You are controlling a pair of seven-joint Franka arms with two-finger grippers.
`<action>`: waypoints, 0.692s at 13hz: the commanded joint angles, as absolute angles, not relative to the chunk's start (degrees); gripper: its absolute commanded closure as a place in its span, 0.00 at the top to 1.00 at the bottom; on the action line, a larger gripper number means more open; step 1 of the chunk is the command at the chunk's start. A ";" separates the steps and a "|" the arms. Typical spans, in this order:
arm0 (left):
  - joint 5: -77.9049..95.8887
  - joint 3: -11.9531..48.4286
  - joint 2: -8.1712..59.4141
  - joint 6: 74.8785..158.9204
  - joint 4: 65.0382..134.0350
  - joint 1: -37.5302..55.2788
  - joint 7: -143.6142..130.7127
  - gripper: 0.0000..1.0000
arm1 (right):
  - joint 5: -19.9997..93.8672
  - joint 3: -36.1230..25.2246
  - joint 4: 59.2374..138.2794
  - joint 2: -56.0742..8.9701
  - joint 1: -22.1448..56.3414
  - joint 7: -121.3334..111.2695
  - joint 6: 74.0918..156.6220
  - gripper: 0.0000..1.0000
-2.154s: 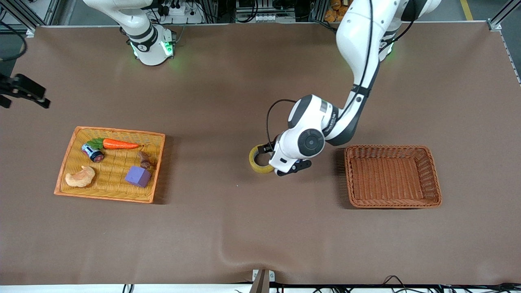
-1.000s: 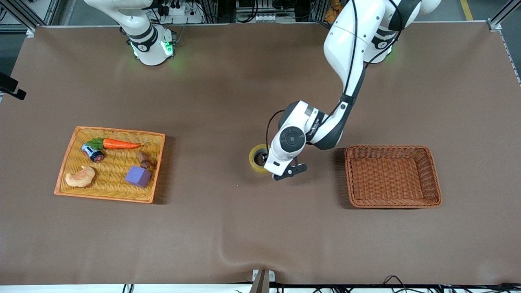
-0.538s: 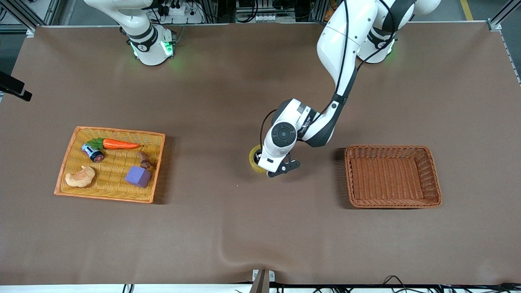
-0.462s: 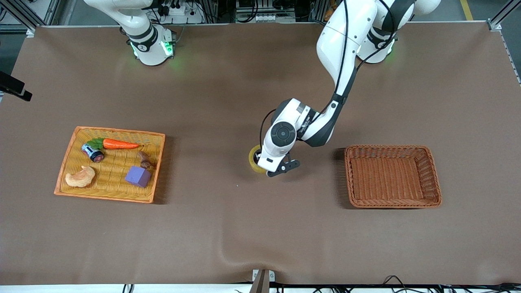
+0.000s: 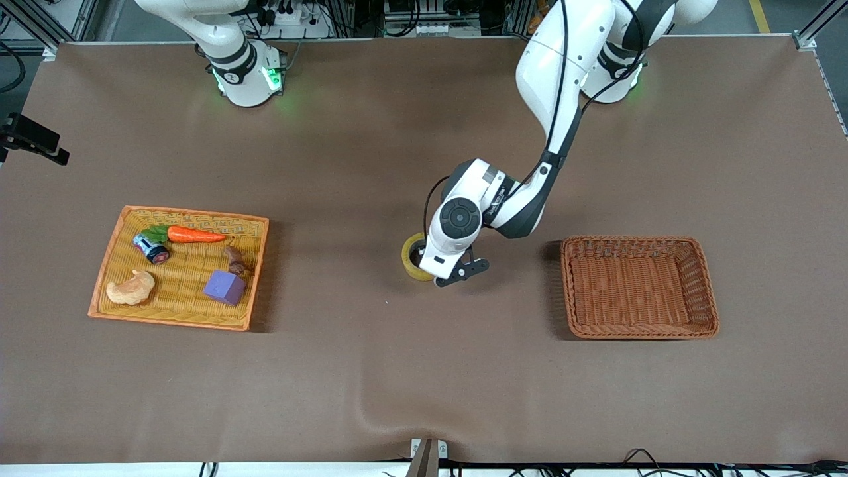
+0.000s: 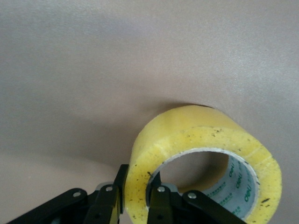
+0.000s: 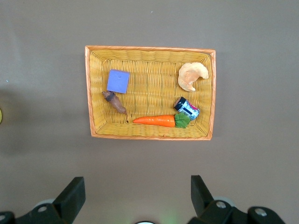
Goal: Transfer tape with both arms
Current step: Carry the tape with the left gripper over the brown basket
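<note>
The tape (image 5: 412, 258), a yellow ring with a grey-white core, sits at mid-table between the two baskets. My left gripper (image 5: 426, 262) is down on it, mostly hidden under the wrist in the front view. In the left wrist view the left gripper (image 6: 138, 179) is shut on the tape (image 6: 201, 135), one finger inside the ring and one outside, pinching its wall. I cannot tell whether the roll still touches the table. My right gripper (image 7: 135, 196) is open and empty, high over the yellow tray (image 7: 149, 48); the right arm waits.
The yellow tray (image 5: 192, 214) at the right arm's end holds a carrot (image 5: 195, 234), a purple cube (image 5: 224, 287), a pale orange toy (image 5: 131, 288) and small items. An empty brown basket (image 5: 639, 240) lies beside the tape toward the left arm's end.
My left gripper has moved over the tape, come down and shut on its wall. The roll has shifted slightly toward the right arm's end. The right arm has barely moved.
</note>
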State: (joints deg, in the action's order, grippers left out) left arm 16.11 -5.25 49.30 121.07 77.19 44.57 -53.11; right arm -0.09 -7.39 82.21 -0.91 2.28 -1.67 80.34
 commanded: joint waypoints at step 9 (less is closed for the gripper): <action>3.09 -6.50 33.95 105.74 81.19 34.12 -47.49 0.00 | -0.53 -8.17 81.48 -1.14 1.41 -1.06 79.80 1.00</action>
